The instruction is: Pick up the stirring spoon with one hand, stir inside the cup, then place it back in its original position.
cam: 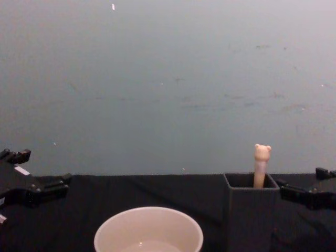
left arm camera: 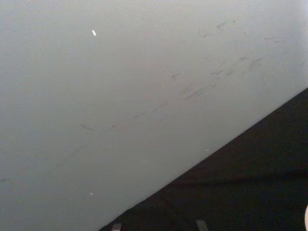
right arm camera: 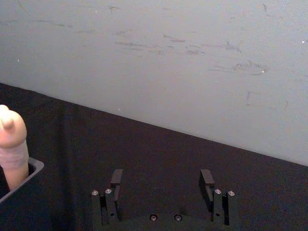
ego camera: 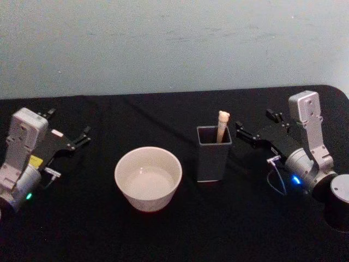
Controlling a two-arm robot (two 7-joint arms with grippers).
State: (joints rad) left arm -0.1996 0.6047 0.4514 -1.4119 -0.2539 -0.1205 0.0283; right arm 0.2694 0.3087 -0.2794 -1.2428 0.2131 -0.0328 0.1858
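Note:
The stirring spoon [ego camera: 222, 125] stands upright in the dark grey square holder [ego camera: 213, 155], its original position, near the table's middle. Its beige bear-head handle [cam: 261, 164] sticks out above the rim, and its bowl is hidden inside. The cream-white cup [ego camera: 148, 177] sits to the holder's left, pale inside. My right gripper [ego camera: 258, 124] rests open just right of the holder, pointing toward it. In the right wrist view its fingers [right arm camera: 116, 180] stand apart, with the spoon [right arm camera: 12, 149] off to one side. At the table's left, my left gripper [ego camera: 70, 123] rests open, away from the cup.
A black cloth [ego camera: 174, 229] covers the table and ends at a pale wall [ego camera: 174, 43] behind. Open cloth lies in front of the cup and the holder. The table's right edge [ego camera: 343, 95] is close to the right arm.

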